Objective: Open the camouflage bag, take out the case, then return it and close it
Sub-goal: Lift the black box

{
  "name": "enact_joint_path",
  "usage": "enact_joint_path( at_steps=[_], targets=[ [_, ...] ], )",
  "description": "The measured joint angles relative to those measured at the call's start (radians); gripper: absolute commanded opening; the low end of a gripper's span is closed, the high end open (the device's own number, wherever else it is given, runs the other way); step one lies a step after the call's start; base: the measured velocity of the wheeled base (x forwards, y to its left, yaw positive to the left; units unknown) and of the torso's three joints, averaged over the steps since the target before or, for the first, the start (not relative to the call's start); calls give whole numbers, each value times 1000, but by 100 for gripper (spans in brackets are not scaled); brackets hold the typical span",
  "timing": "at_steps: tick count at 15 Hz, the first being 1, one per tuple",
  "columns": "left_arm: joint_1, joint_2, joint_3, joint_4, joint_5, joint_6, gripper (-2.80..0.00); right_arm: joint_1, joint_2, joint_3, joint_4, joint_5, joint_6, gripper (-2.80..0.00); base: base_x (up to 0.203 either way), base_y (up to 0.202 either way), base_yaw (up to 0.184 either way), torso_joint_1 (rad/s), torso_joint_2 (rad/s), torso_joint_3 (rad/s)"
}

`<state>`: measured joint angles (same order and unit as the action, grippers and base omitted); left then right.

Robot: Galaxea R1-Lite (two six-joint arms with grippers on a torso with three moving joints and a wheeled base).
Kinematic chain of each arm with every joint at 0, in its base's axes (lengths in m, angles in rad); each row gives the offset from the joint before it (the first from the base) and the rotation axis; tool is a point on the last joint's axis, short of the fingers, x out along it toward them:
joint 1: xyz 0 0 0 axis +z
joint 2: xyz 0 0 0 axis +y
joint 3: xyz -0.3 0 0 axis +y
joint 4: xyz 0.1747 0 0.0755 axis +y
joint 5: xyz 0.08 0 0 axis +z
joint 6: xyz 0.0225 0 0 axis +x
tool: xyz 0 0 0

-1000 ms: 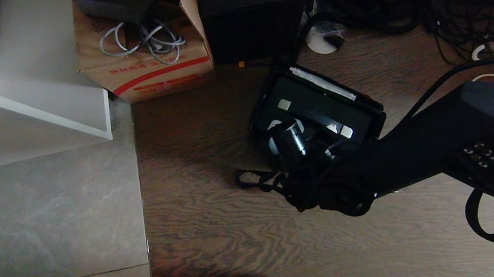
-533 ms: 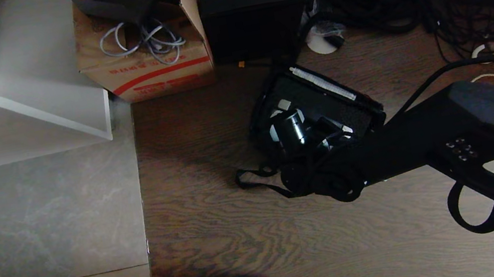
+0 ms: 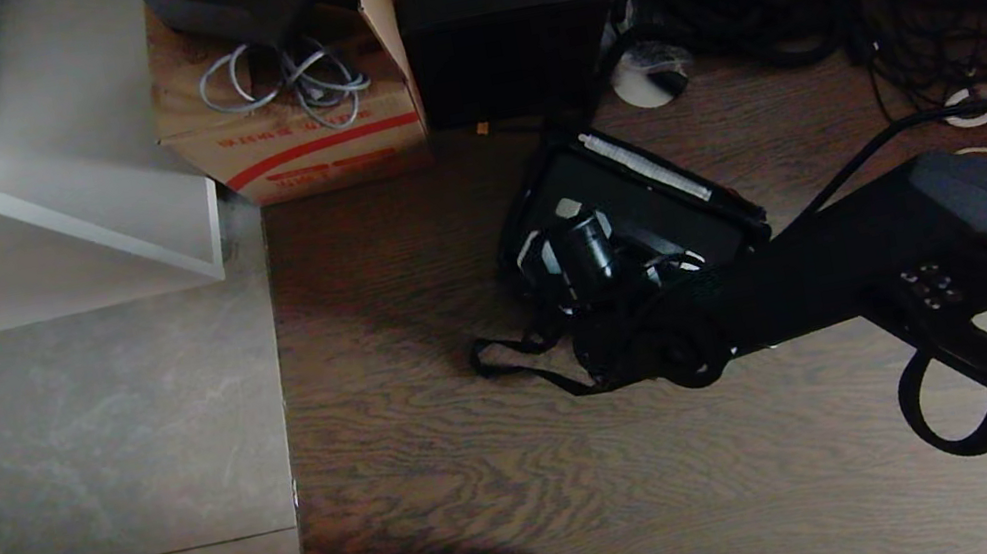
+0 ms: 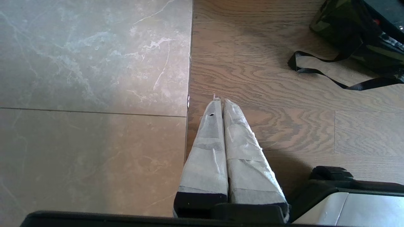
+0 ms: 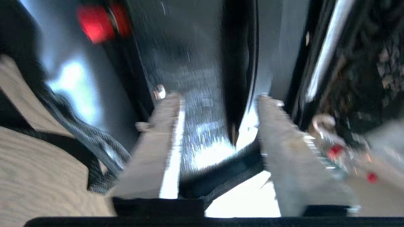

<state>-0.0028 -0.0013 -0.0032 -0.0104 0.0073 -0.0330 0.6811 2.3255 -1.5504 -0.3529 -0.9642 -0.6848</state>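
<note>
Camouflage bag (image 3: 532, 209), a boxy soft fabric thing in green, brown and black, sits just right of centre in the head view on the brown wood-grain floor (image 3: 450, 488), which fills the middle and right of the frame, with grey stone tiles (image 3: 76, 442) at left. Inside the bag stands the rigid black rectangular case (image 3: 642, 200) with its pale edge trim toward the upper right. Behind these, at the top of the frame, stand a brown cardboard box with a red stripe (image 3: 297, 139) and a taller plain black box (image 3: 501, 1). The right gripper (image 5: 217, 101) is over the case, coming in from the lower right on its black arm; its pale fingers (image 5: 281, 151) stand apart on either side of the case's black top handle (image 5: 240, 69), without clasping it. The bag's black webbing strap (image 3: 518, 359) trails on the wood at lower left of the bag. The left gripper (image 4: 221, 101) hangs over the seam between tile and wood, its taped fingers pressed together with nothing between them.
</note>
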Motion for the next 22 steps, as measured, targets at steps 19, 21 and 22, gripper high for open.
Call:
enact_joint_path(
  at_steps=[19,21,22],
  targets=[
    [0,0,0,0,0,0,-280,-38,1,107,-506,-49,-494,0,0,0,0,0,0,0],
    [-1,0,0,0,0,0,-280,-37,13,103,-549,-62,-478,0,0,0,0,0,0,0],
    [-1,0,0,0,0,0,-280,-37,21,103,-580,-77,-479,0,0,0,0,0,0,0]
  ],
)
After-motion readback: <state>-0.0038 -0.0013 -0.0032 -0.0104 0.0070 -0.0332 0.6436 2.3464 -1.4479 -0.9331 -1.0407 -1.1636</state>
